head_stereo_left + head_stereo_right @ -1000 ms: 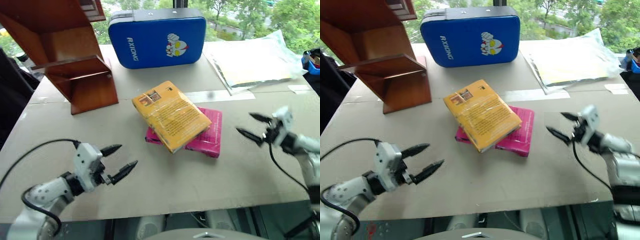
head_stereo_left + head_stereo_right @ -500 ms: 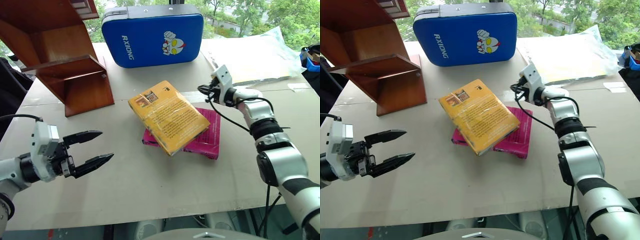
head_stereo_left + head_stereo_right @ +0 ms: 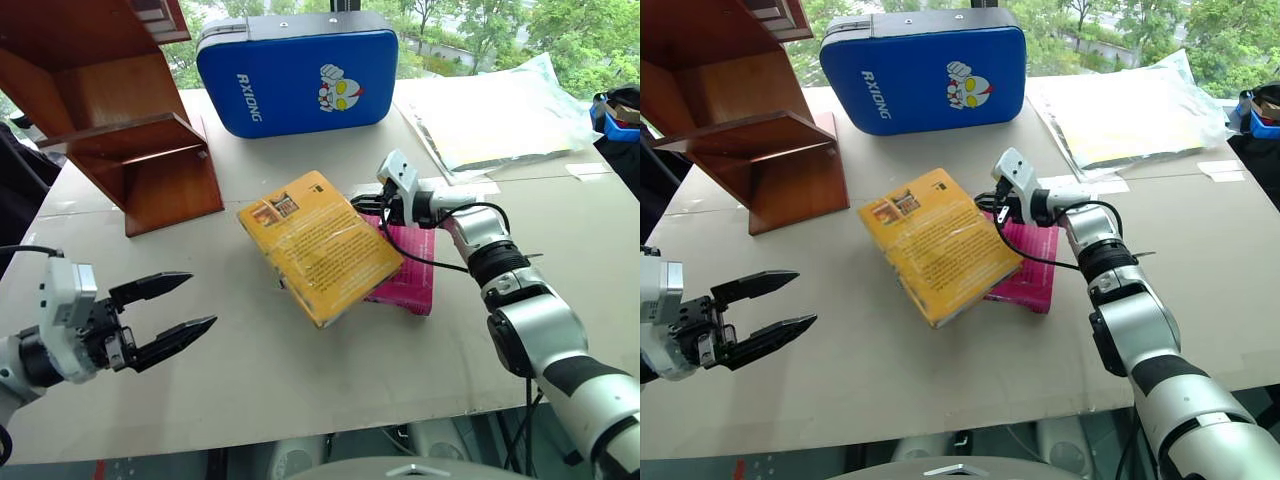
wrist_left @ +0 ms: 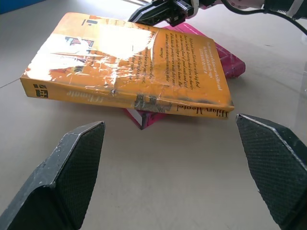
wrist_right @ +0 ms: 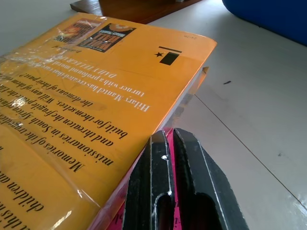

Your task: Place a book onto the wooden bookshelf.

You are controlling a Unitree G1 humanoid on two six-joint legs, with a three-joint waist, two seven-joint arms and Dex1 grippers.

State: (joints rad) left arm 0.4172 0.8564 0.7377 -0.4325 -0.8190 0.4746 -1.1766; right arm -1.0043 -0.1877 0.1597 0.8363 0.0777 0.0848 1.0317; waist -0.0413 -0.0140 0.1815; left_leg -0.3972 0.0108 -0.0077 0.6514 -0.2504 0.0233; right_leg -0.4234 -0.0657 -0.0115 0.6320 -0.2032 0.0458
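Note:
The book [image 3: 318,245], a yellow-orange paperback in glossy wrap, lies tilted across a magenta-pink book [image 3: 410,272] at the middle of the table. My right gripper [image 3: 362,205] is shut, its fingertips [image 5: 169,143] set against the book's right edge, just over the pink cover. My left gripper [image 3: 202,300] hovers open to the book's left with nothing between its fingers [image 4: 76,177]; the book [image 4: 129,72] lies ahead of it. The wooden bookshelf [image 3: 130,120], reddish-brown with slanted boards, stands at the far left of the table.
A blue padded case [image 3: 300,68] stands upright at the back, behind the books. Plastic-wrapped sheets [image 3: 495,110] lie at the back right. The table's left edge [image 3: 40,215] runs close beside the shelf.
My right gripper shut and swung left to the book's right edge. The yellow book has slid left over the pink one. My left gripper rose, still open.

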